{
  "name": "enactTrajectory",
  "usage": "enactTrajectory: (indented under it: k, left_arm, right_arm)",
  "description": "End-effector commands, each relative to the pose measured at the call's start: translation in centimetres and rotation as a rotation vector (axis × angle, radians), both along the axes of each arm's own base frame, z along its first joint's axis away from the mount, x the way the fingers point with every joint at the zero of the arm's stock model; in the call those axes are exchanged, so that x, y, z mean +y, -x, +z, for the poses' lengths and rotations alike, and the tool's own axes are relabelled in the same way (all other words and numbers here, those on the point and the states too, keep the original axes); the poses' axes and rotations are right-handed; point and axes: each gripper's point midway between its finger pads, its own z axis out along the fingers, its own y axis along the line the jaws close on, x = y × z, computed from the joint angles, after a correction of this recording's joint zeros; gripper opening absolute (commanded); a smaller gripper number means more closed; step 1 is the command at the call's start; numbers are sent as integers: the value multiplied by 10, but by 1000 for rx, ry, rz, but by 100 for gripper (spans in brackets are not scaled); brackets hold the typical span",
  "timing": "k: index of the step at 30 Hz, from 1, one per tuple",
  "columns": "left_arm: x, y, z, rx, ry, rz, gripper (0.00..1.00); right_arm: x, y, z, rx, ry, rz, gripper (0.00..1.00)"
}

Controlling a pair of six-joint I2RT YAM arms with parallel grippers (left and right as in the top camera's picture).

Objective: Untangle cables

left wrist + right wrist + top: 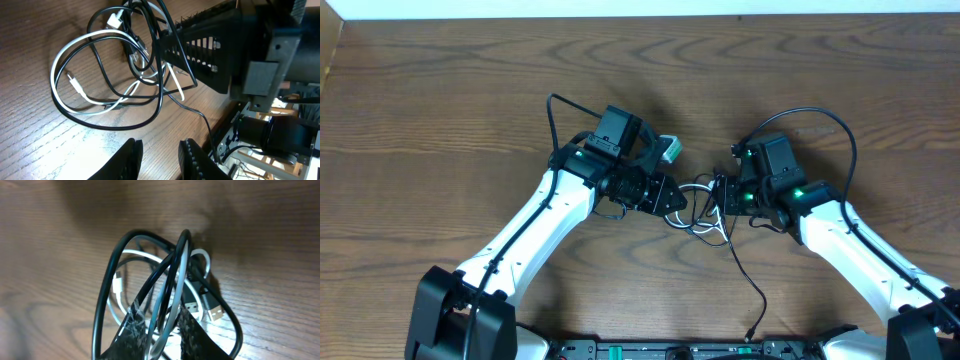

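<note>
Both arms reach in from the near side of the table (440, 90) and meet nose to nose at its middle. The left arm (545, 215) stretches up from the near left corner. The right arm (850, 235) mirrors it from the near right, elbow out, wrist turned inward.

The left gripper (160, 144) hangs well above the wood with its 2 fingers (131, 157) apart. Nothing sits between them and they touch no cable. The tangle lies just beyond their tips.

The right gripper (161, 322) is right on the tangle. Strands of the black cable (107, 287) run up into the narrow gap between its 2 fingers (192, 335), blurred because they are so close to the lens. From here I cannot tell whether the fingers actually pinch those strands or only straddle them.

The 2 cables are knotted together between the grippers (705, 215), nearer the right one. In the left wrist view the white cable (57, 92) makes a wide loop flat on the wood, with a small plug end (75, 85) lying inside it. The black one crosses over and through it in several loops. A metal USB plug (216, 312) shows at the right of the bundle in the right wrist view.

The table is dark brown wood grain, with a pale strip (620, 8) running along its far edge.
</note>
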Motion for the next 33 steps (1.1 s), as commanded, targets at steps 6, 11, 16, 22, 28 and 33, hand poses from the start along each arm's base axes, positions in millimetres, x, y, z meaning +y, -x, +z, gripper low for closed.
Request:
enactTrajectory:
  k: [6,11,16,22,28,33]
  left_arm:
    - [-9,4,6,-25,-5,-24,29]
    - [-6,2,-1,-55,-66,-11,29]
    - [-3,-2,-3,-69,-87,1,34]
    - [-4,-4,-2,-77,-82,1,44]
    - [-12,-13,5,-115,-39,13,51]
    - [-15,-18,9,-141,-22,14,64]
  right_arm:
    - [-8,9,-42,99,101,-23,1]
    - [27,20,-9,38,-77,210,1]
    - [32,21,47,-113,-194,299,1]
    - [35,31,102,-222,-350,354,1]
    - [46,46,114,-197,-457,424,1]
    - [47,47,116,-152,-486,384,1]
